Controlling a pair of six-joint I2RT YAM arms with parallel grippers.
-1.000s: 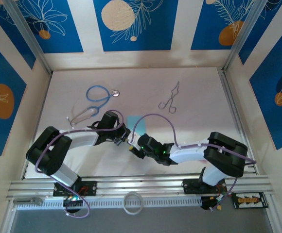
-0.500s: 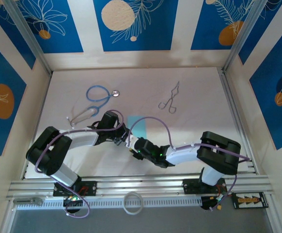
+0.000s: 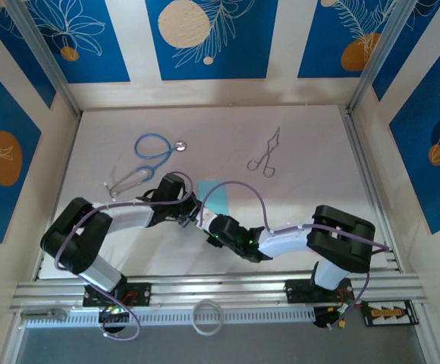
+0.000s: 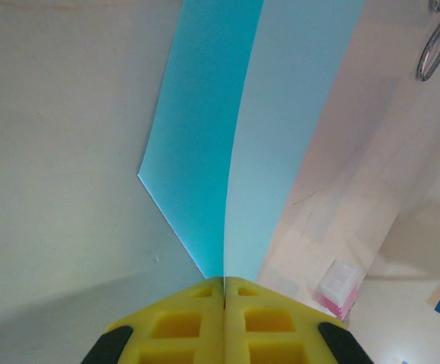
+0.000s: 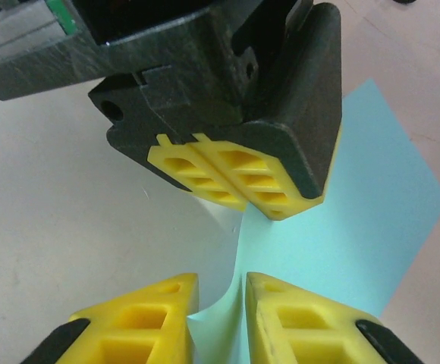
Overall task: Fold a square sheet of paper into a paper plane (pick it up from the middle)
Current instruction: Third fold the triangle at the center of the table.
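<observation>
The square sheet of paper (image 3: 217,199) is plain light turquoise-blue. In the top view it sits on the pale surface (image 3: 319,182), nearer the arm bases than the blue-tubed stethoscope (image 3: 153,149) and a little to its right.

In the left wrist view the sheet (image 4: 281,114) is bent up along a line down its middle. The panel left of the line reads as a deeper turquoise and the panel right of it as a paler, washed tint. One sharp corner juts out on the left. The line runs straight down into the left end effector (image 4: 224,283), whose yellow pads are pressed together and pinch the paper at that ridge.

In the right wrist view the same left end effector (image 5: 239,199) comes in from above, its pads tight on the raised paper (image 5: 364,220). The right end effector (image 5: 220,292) sits below it, its two yellow pads a narrow gap apart. The upright edge of the sheet stands in that gap, and I cannot tell whether either pad touches it.

In the top view both end effectors meet on the side of the sheet facing away from the stethoscope, the left (image 3: 196,215) just beside the right (image 3: 206,223).

A metal scissor-handled clamp (image 3: 265,155) lies well to the right of the stethoscope. In the left wrist view a small pink and clear plastic block (image 4: 338,288) rests on the surface.
</observation>
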